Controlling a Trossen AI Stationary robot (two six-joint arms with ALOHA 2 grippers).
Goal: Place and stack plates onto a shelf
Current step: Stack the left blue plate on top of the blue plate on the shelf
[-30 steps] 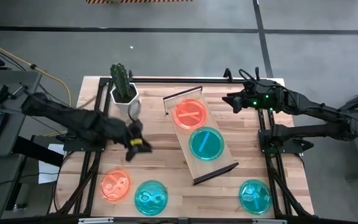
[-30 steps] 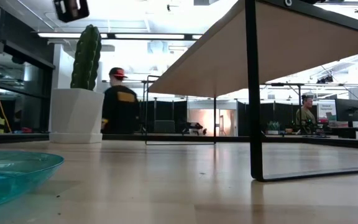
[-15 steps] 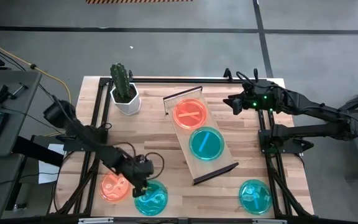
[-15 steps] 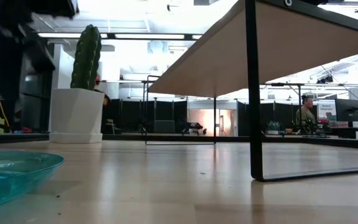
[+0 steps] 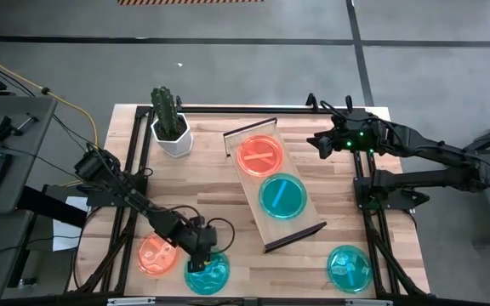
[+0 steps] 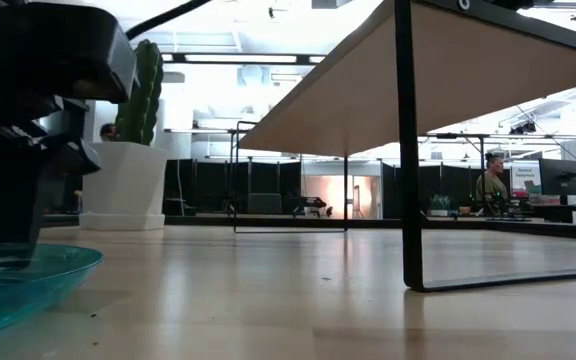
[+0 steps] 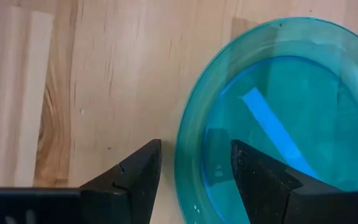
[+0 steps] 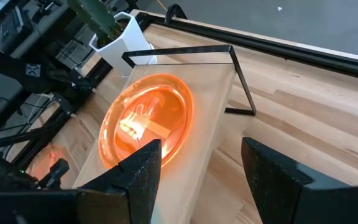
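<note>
Teal plate (image 7: 278,112) rim sits between my left gripper (image 7: 194,171)'s spread fingers, clear only in the wrist view; overhead it's bottom centre-left. The gripper has dropped lower since half a second ago.

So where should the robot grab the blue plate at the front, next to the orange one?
Probably by its thin raised rim. The teal plate lies flat on the table, so only its edge can be pinched. The left end effector is above that rim, open, one finger outside, the other inside; coming straight down looks best.
</note>
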